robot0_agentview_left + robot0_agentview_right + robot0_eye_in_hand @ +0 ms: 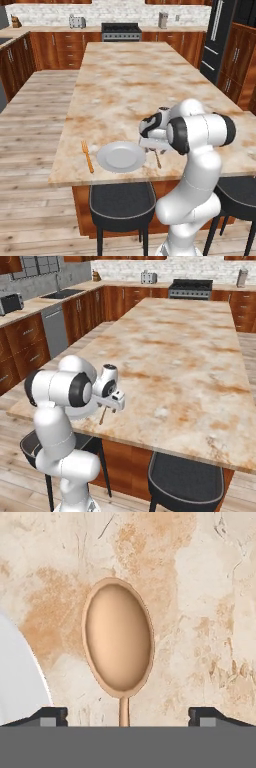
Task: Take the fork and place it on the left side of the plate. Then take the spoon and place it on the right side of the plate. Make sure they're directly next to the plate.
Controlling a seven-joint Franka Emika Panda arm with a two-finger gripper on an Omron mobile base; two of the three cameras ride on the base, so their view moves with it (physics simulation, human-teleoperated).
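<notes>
Hand (123, 714) spread wide over spoon (118, 637), lying just right of plate (120, 157); fork (87, 155) left.

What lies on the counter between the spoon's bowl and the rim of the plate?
Nothing: in the hand view, a bare strip of marbled counter separates the spoon from the plate. The two lie apart, not touching.

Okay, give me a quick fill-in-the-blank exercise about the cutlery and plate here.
1. The fork lies on the ____ side of the plate.
2. The spoon lies bowl-up on the marble ____.
3. In the hand view the gripper is wide ____, its tips flanking the spoon's handle.

Missing words: left; counter; open
</notes>
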